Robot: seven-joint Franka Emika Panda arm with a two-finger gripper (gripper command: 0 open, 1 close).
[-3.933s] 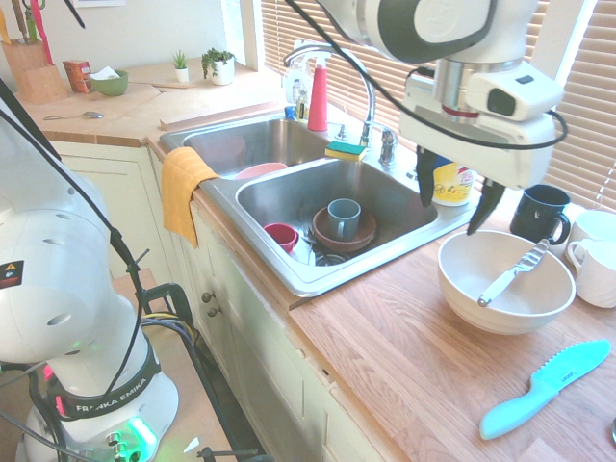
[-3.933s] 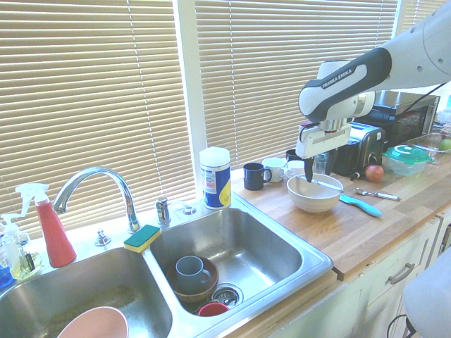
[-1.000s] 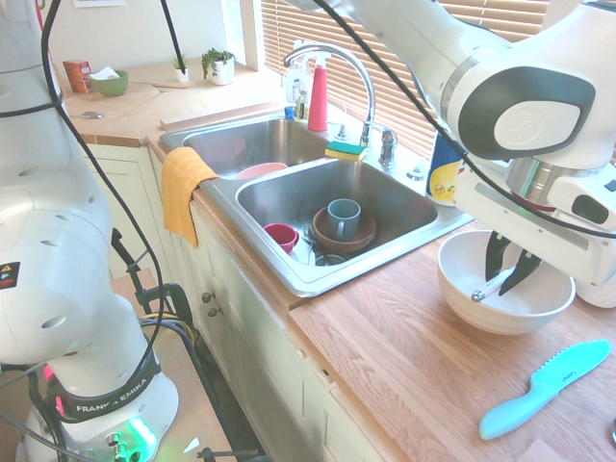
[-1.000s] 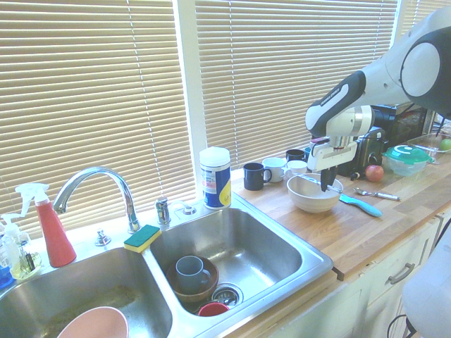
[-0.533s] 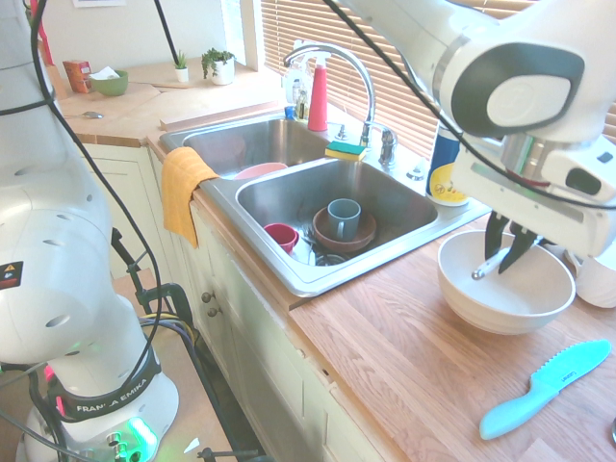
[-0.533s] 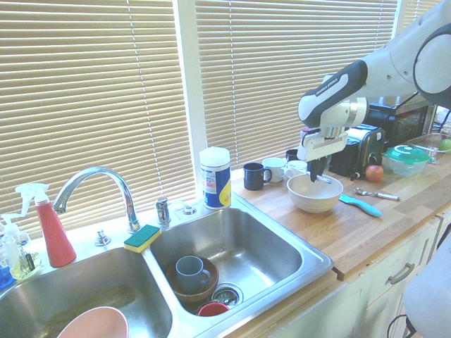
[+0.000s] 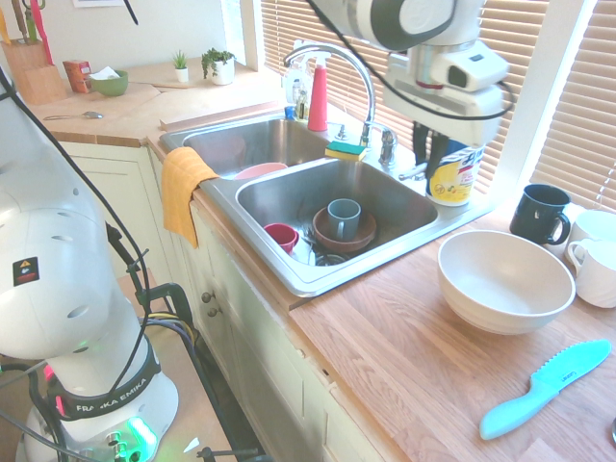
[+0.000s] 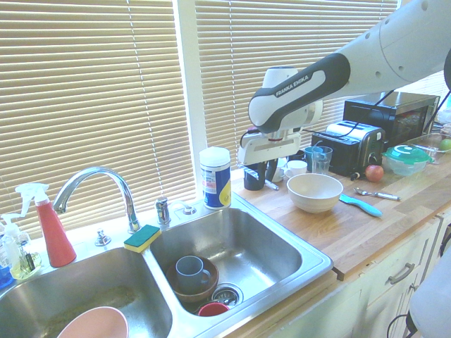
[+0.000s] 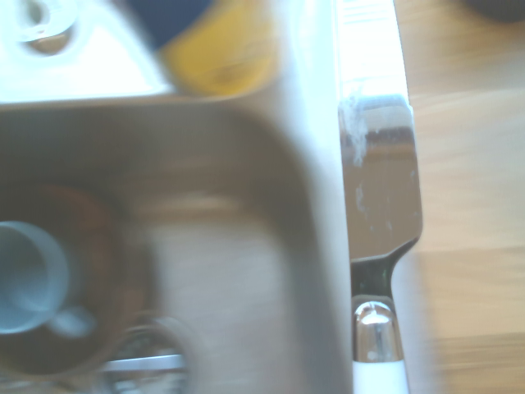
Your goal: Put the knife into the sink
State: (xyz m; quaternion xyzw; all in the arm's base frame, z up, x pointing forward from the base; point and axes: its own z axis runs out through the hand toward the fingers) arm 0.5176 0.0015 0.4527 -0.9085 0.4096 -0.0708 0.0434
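Close-up wrist view, out of focus: the knife (image 9: 379, 246) runs off the bottom edge, its handle end cut off. In the first exterior view the hand (image 7: 432, 154) mostly covers the knife. The sink (image 8: 310, 262) is cut off at left in the second exterior view.

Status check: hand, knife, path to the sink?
Hand shut on knife, over the sink's back corner. Knife not yet in a basin. Nothing blocking the drop.
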